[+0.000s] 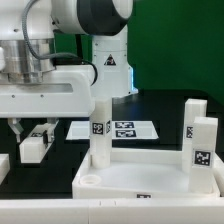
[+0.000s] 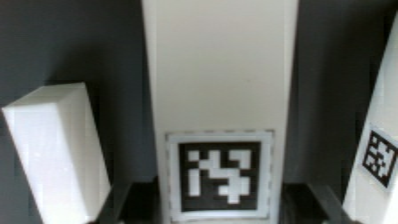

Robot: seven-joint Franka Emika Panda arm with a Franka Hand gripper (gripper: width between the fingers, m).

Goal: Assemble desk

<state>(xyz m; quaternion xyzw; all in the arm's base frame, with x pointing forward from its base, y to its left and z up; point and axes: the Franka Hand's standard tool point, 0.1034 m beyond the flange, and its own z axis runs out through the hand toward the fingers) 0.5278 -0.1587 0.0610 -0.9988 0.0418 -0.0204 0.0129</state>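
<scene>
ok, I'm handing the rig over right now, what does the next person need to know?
Gripper: low over the table at the exterior view's left, with a leg at its fingers. I can't tell whether it is open or shut.
Tabletop: flat at the front, rim up.
Done: three legs stand upright on it, one at the far left corner and two on the right. Seating depth can't be judged.
Left: the near left socket is empty, and the leg at the gripper probably goes there.
Another white block lies at the left edge, and the marker board is behind.
</scene>
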